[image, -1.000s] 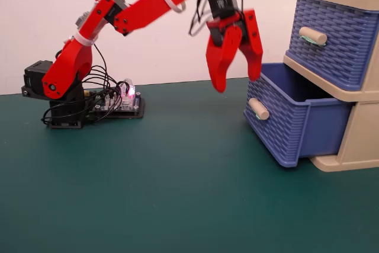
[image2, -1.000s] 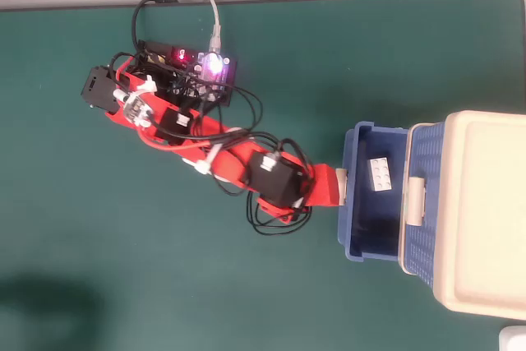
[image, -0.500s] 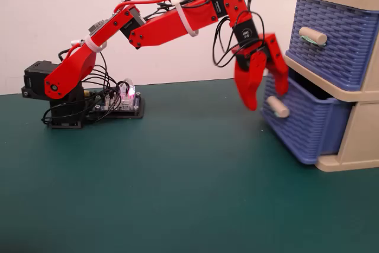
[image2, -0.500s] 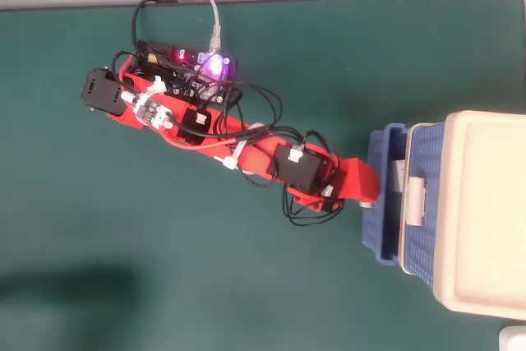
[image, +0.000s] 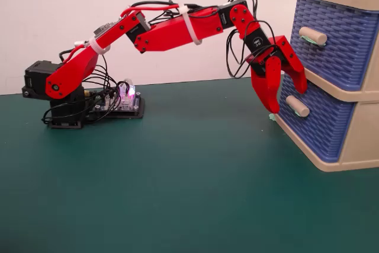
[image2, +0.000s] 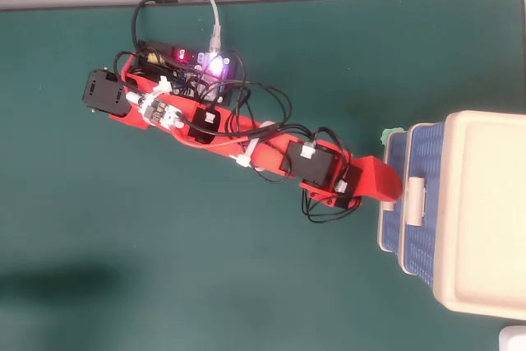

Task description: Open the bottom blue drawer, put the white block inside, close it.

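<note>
The bottom blue drawer [image: 323,124] sits shut in the beige frame [image: 362,140] at the right. Its beige handle [image: 298,106] points towards the arm. My red gripper [image: 288,98] is open just in front of and above that handle. One finger [image: 269,90] hangs down left of the handle and the other [image: 296,66] lies above it, neither touching it. In the overhead view the gripper [image2: 393,193] is at the drawer fronts [image2: 394,232]. A small, pale greenish blob of putty lies on the mat by the cabinet's foot. It also shows in the overhead view [image2: 391,133].
The upper blue drawer [image: 343,34] with its own handle [image: 312,35] is shut above. The arm's base [image: 56,102] and a lit controller board [image: 124,98] stand at the left on the green mat [image: 177,182]. A white wall is behind.
</note>
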{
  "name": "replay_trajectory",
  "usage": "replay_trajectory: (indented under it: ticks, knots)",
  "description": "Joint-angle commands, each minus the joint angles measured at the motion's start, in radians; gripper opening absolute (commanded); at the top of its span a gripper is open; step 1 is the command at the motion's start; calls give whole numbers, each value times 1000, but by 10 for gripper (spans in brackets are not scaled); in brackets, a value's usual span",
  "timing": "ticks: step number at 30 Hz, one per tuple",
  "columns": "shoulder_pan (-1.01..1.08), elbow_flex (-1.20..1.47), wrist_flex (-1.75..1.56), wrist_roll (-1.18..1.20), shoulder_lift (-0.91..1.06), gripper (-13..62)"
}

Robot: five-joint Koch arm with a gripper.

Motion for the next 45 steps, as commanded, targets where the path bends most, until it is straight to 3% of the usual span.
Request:
replay_trajectory:
  ticks: [1, 9, 16, 20, 25, 32, 45]
  knots:
    - [-5, -38, 117, 23, 187, 343]
    - [216, 40, 663, -46, 618, 342]
    - [515, 769, 629, -469, 1101, 341]
    - [807, 1138, 557, -758, 1308, 341]
    - [1108, 1551, 489, -989, 1365, 341]
    - [1144, 2111, 327, -1000, 1488, 342]
    - [1371, 2221, 298, -1015, 1486, 339]
